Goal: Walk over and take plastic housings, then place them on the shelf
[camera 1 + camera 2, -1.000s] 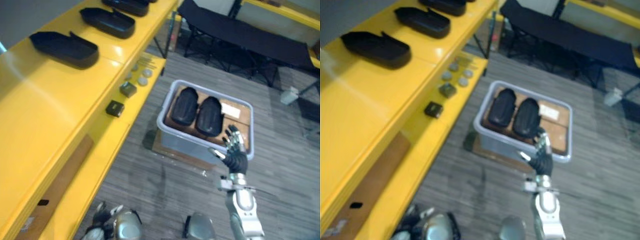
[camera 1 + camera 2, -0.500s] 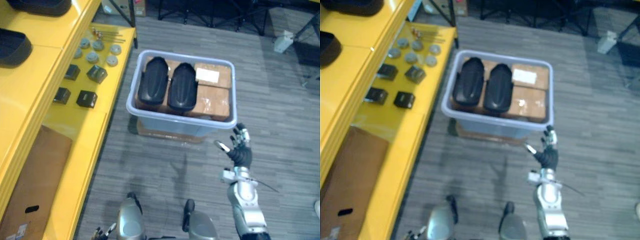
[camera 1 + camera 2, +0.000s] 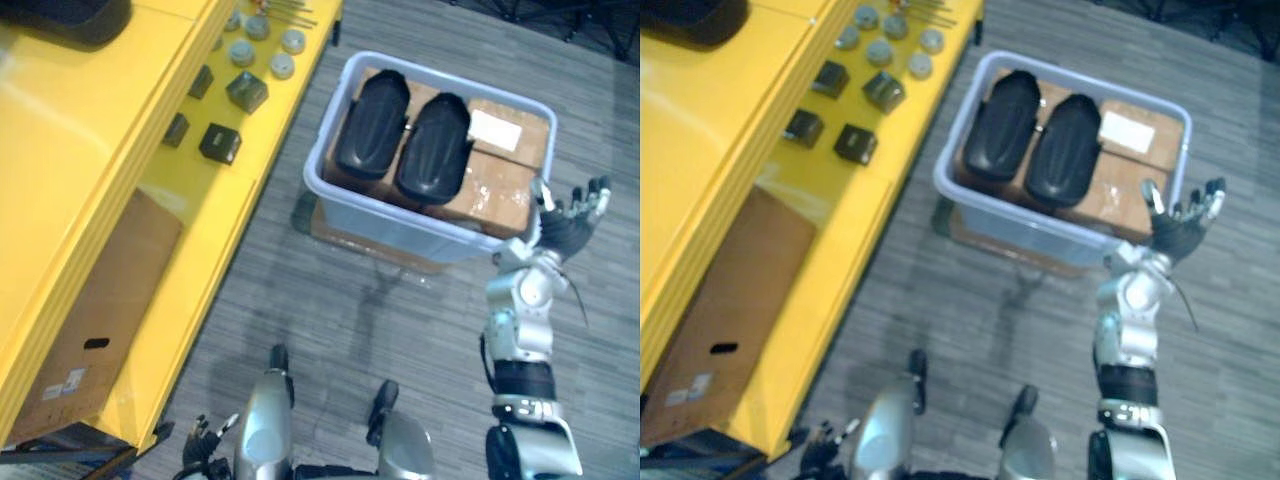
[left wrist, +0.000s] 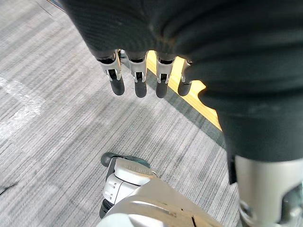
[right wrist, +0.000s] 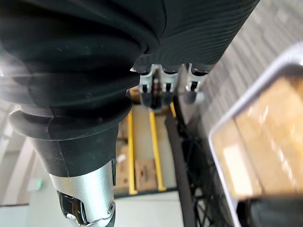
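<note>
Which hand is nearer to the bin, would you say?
Right. The right hand is just beside the bin; the left hand hangs far off, by the shelf.

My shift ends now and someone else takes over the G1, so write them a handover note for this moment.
Right hand: open, fingers spread, raised by the right end of the grey bin, holding nothing.
Left hand: open, hanging low over the floor, empty.
A black housing and a second housing lie side by side in the bin on brown cartons. A shelved housing sits on top of the yellow shelf.
Done: the robot is at the bin.
Left: grasp each binned housing and carry it to the shelf.
</note>
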### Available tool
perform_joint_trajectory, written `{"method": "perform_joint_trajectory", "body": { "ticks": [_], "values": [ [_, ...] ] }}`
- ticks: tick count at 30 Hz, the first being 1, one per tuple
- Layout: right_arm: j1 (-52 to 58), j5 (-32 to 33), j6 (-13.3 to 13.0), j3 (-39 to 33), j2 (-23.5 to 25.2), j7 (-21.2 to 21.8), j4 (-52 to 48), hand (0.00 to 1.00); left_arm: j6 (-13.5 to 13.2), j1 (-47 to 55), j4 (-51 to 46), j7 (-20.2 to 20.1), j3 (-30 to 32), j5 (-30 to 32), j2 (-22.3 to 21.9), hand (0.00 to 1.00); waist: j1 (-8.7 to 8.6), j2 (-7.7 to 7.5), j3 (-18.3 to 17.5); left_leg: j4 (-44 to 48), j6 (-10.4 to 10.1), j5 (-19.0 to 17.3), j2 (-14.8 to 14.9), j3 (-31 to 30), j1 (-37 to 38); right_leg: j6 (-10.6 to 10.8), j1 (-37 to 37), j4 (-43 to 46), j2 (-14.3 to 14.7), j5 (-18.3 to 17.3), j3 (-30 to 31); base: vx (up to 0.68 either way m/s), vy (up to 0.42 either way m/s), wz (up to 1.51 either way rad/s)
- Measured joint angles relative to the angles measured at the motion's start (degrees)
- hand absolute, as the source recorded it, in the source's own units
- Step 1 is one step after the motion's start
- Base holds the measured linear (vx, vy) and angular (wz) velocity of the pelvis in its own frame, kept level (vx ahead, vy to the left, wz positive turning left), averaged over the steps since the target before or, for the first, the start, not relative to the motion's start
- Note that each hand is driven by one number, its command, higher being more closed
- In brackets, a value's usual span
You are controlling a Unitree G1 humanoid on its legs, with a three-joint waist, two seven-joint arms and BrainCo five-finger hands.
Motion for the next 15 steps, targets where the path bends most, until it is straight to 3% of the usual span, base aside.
{"method": "perform_joint_trajectory", "body": {
  "ticks": [7,11,15],
  "values": [
    [0.7,-1.2,0.5,-5.2,-0.9,-0.5,4.7,0.0,-0.2,0.0,-0.1,-1.7,2.3,2.2,-0.4,0.0,-0.23,-0.75,-0.5,-0.8,-0.1,0.0,0.2,0.4,2.3,-0.2,2.3,-1.5,0.3,0.6,0.1,-0.02,-0.005,-0.02],
    [3.0,-1.0,0.4,-6.5,-1.4,1.5,6.6,0.0,-0.1,1.0,0.1,-2.1,3.9,2.1,0.1,0.0,-0.95,-3.32,-4.9,-2.4,-0.7,0.6,0.7,1.9,2.5,-0.5,2.1,-5.0,1.1,2.7,1.1,0.0,-0.019,-0.21],
    [4.1,-1.1,0.4,-7.0,-1.5,2.5,9.3,0.0,-0.1,1.6,0.3,-2.0,4.4,2.2,-0.1,0.0,-1.42,-3.49,-8.5,-3.3,-0.8,0.5,1.2,3.3,4.3,-1.3,2.4,-6.1,1.5,4.5,2.8,0.0,0.008,-0.29]
  ]
}}
